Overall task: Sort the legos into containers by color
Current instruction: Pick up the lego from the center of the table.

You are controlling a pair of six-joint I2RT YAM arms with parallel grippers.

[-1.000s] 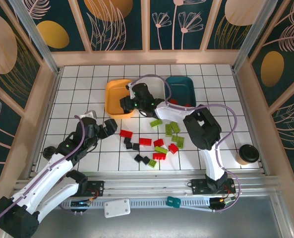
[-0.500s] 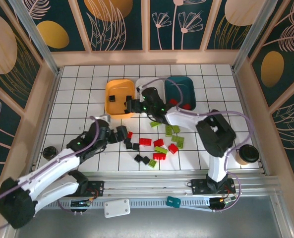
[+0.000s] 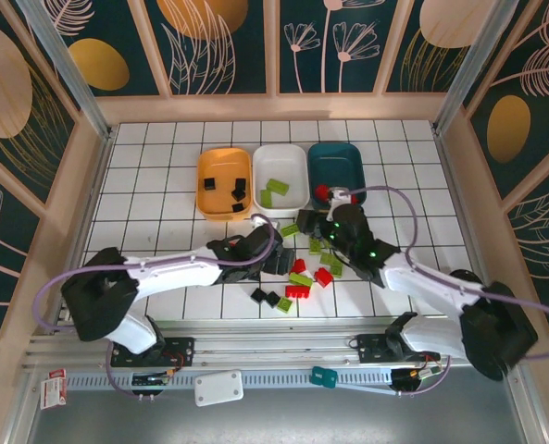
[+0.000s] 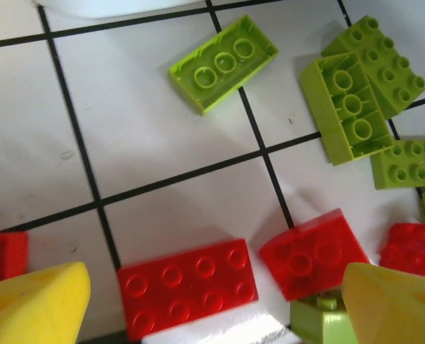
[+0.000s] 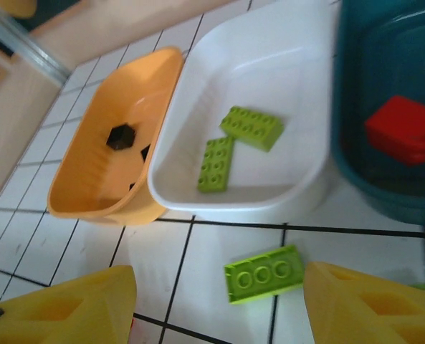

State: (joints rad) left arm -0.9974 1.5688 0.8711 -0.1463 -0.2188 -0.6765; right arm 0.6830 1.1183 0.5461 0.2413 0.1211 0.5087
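- left pincer (image 4: 216, 304) is standing spread, red rectangular plastic brick (image 4: 187, 288) lying between its fingertips.
- right pincer (image 5: 216, 304) is hovering spread, lime green rectangular plastic brick (image 5: 264, 273) lying just ahead.

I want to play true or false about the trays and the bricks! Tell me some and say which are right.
1. The white tray holds two green bricks. True.
2. The orange tray holds red bricks. False: it holds black bricks.
3. A red brick lies in the teal tray. True.
4. The left end effector is squeezing a green brick. False: it is open and holds nothing.
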